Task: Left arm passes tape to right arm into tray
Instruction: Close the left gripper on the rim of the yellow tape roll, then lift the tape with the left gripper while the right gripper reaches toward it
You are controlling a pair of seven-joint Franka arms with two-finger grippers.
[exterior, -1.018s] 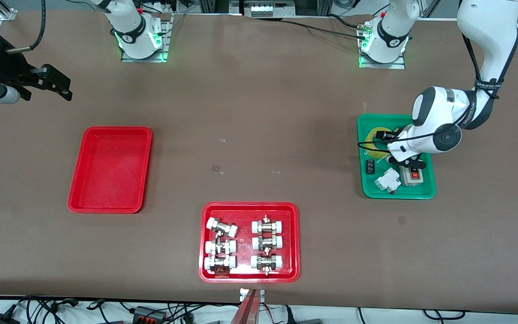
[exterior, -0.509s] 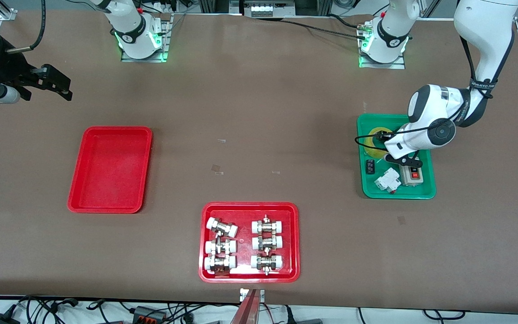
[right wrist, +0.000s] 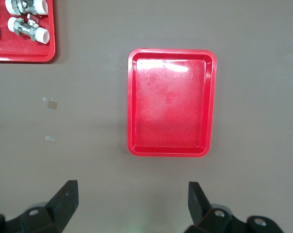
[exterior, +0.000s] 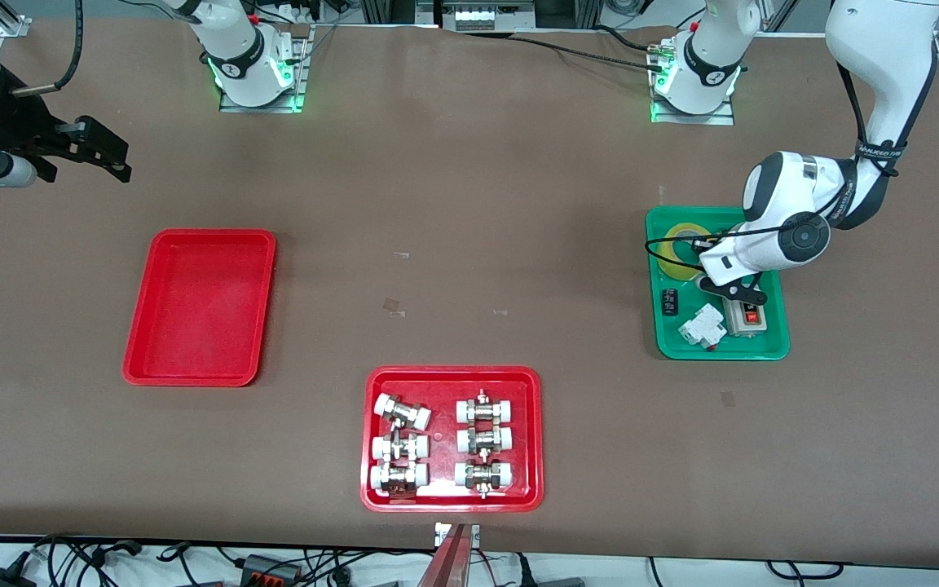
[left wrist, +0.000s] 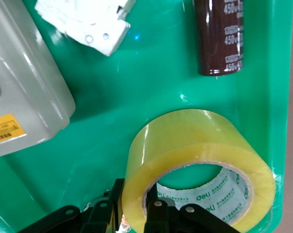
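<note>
The left arm's black two-finger hand (left wrist: 151, 218) is down in the green rectangular plastic tray (exterior: 771, 346), one finger inside the hole of the roll of translucent yellow packing tape (left wrist: 199, 165) and one outside its wall, clenched on the roll. The tape (exterior: 676, 251) is a wide glossy ring, amber-yellow, with a white inner core printed in green letters; it lies in the green tray's part farthest from the front camera. Beside it in that tray are a dark brown cylindrical capacitor (left wrist: 220, 36), a white plastic breaker (left wrist: 90, 22) and a grey box (left wrist: 20, 97). The right arm's black hand (right wrist: 131, 201) waits with fingers spread wide, over the brown worktop (exterior: 469, 244) near the empty shallow red plastic tray (exterior: 200, 306), well apart from the green tray
</note>
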